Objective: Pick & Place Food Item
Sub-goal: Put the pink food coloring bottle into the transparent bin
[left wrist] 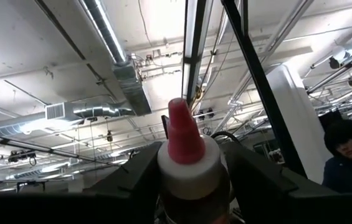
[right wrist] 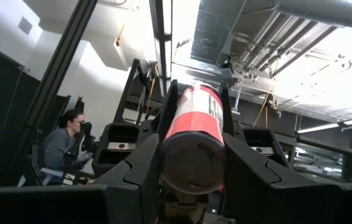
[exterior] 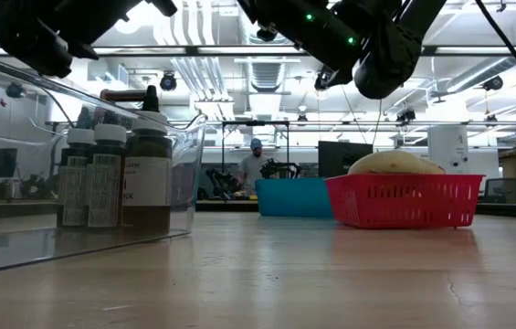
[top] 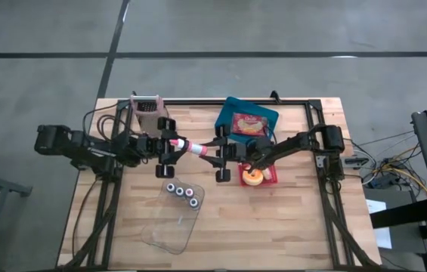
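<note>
Midair, the right jaw holds the sauce bottle btwn red basket & clear tray.

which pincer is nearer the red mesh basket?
Right. The right pincer is raised just beside the red mesh basket, gripping the red-labelled squeeze bottle. The left pincer, at the bottle's other end, sits farther away.

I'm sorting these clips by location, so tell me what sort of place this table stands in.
Probably a large industrial lab or workshop hall. Exposed ceiling ducts and strip lighting run overhead, the floor is bare concrete with marked lines, and a person works at a bench far behind the table.
</note>
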`<state>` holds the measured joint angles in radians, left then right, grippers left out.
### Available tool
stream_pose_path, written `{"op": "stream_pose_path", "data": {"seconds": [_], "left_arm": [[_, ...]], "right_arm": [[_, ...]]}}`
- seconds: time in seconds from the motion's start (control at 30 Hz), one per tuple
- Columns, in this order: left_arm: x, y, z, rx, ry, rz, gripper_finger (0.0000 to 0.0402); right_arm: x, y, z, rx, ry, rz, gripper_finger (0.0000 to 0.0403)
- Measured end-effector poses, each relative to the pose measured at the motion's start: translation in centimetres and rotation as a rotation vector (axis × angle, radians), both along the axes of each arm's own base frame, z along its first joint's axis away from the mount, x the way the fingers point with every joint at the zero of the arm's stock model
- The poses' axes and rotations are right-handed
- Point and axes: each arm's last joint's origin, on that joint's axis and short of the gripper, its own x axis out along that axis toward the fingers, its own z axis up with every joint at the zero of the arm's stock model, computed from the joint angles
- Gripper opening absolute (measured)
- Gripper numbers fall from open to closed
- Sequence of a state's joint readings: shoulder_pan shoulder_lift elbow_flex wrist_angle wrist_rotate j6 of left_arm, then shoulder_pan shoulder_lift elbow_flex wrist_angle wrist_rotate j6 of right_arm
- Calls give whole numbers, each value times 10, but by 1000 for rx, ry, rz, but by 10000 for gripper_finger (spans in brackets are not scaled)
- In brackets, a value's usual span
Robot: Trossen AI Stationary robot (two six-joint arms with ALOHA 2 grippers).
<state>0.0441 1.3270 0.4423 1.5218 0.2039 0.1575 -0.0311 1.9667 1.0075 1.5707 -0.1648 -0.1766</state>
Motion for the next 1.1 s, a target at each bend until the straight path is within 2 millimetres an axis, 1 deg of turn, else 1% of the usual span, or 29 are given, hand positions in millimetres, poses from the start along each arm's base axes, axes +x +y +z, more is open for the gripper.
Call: {"op": "stream_pose_path", "data": {"seconds": [0.13, 0.3, 0.7, 0.73, 0.8, 0.87, 0.9, 0.97, 1.03, 1.1], "left_arm": [[0, 1, 0, 7, 1, 7, 169], [0, 1, -1, 12, 6, 5, 134], [0, 1, -1, 15, 8, 12, 134], [0, 1, -1, 16, 8, 13, 134], [0, 1, -2, 24, 13, 22, 133], [3, 1, -7, 32, 54, 30, 103], [4, 1, -8, 35, 70, 32, 108], [2, 1, -4, 50, 34, 38, 109], [1, 1, -3, 62, 17, 40, 109], [2, 1, -6, 72, 38, 44, 109]], "right_arm": [[0, 0, 0, 0, 0, 1, 130], [0, 0, 0, 1, 2, 10, 130], [1, 0, -1, 6, 18, 13, 130], [1, 0, -1, 6, 19, 12, 135], [1, 0, -1, 20, 24, 4, 165], [2, -1, -2, 35, 34, 1, 202], [2, -2, -2, 37, 36, -1, 219], [2, -1, -2, 37, 36, 1, 245], [2, 0, -3, 35, 45, 5, 262], [3, -1, -3, 32, 55, 3, 270]]}}
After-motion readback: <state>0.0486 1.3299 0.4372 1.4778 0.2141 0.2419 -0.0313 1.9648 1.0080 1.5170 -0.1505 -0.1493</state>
